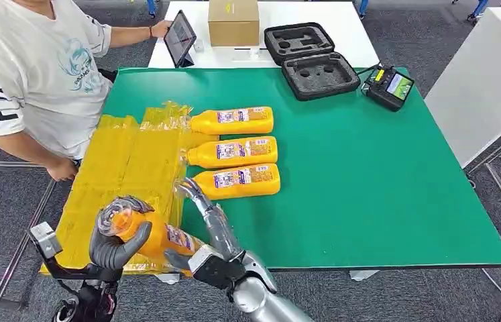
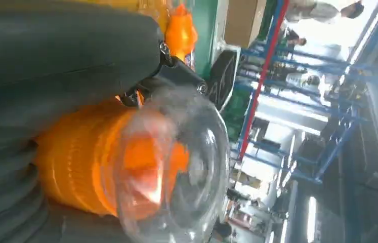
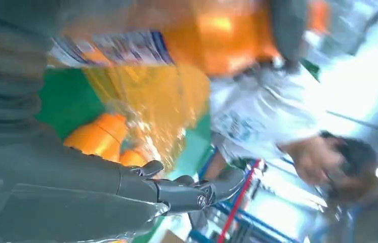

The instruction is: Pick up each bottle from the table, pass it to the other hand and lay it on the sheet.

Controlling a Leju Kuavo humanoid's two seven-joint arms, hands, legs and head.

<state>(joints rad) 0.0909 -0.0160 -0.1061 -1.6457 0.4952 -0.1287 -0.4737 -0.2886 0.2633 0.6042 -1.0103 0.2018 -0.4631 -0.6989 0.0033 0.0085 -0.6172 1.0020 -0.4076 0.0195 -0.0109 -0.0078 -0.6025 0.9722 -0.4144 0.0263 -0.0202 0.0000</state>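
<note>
My left hand (image 1: pixel 119 240) grips an orange bottle (image 1: pixel 167 236) near its clear-capped neck, holding it above the front end of the yellow sheet (image 1: pixel 123 168). The cap (image 2: pixel 146 167) sits close in the left wrist view. My right hand (image 1: pixel 206 225) is at the bottle's base end with fingers (image 1: pixel 194 192) stretched out straight and its thumb just below the base; it does not grip. The right wrist view has the bottle's label (image 3: pixel 126 48) above the spread fingers (image 3: pixel 176 192). Three more orange bottles (image 1: pixel 234 151) lie side by side on the green table (image 1: pixel 368 174), necks toward the sheet.
A person in a white T-shirt (image 1: pixel 26 74) stands at the table's left edge, one hand near the sheet, the other on a tablet (image 1: pixel 179 37). A cardboard box (image 1: pixel 233 21), an open black foam case (image 1: pixel 311 60) and a black handheld device (image 1: pixel 388 86) are at the back.
</note>
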